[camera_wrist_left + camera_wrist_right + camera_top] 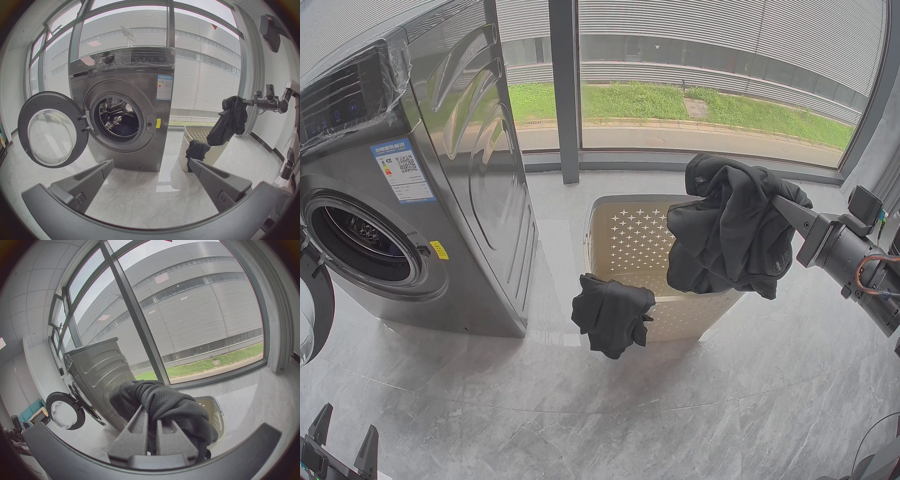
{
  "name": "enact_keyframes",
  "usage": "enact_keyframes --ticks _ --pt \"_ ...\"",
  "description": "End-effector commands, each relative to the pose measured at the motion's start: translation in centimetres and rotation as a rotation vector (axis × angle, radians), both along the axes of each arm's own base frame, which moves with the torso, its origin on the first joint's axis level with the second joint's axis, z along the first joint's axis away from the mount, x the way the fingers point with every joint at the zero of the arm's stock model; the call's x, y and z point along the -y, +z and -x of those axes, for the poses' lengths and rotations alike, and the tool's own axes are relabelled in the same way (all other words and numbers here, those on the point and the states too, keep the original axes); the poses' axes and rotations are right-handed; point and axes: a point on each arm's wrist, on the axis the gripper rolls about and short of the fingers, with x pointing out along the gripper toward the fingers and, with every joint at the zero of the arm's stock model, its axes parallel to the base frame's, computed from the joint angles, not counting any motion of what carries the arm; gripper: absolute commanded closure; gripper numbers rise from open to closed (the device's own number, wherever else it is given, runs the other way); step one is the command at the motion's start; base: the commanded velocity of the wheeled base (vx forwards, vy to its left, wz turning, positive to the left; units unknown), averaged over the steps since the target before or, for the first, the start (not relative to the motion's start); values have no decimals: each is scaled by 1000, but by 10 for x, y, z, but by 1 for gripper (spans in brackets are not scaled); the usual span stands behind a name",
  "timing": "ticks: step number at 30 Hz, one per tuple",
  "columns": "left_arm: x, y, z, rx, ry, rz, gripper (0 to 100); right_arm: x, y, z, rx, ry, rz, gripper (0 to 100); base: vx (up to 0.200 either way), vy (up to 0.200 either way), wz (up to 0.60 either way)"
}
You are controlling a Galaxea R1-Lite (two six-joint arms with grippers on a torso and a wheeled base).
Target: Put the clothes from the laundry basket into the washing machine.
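Note:
A cream laundry basket (625, 240) (195, 134) stands on the floor to the right of the grey washing machine (425, 187) (125, 103). My right gripper (781, 200) (151, 419) is shut on a black garment (731, 228) (165, 402) (231, 120), holding it up above the basket's right side. A second black garment (611, 315) (196, 150) hangs over the basket's front rim. The machine's door (51, 128) is swung open, and dark clothes lie in the drum (120, 120). My left gripper (344, 434) (150, 168) is open and low, in front of the machine.
A tall window with a dark pillar (565, 87) rises behind the basket. The grey tiled floor (612, 412) stretches between me, the machine and the basket. The open door (312, 306) juts out at the machine's left.

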Motion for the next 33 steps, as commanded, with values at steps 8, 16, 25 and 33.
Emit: enact_keyframes --ticks 8,16,25,33 --pt "0 -5 0 -3 1 1 0 -2 -7 3 -22 18 11 100 -25 25 0" --pt "0 -5 0 -3 1 1 0 -2 -14 5 -46 21 25 100 0 200 0" --pt "0 -5 0 -3 1 1 0 -10 -14 9 -46 63 17 100 0 200 0" --pt "0 -5 0 -3 1 -1 0 -17 -18 12 -61 116 9 100 0 200 0"
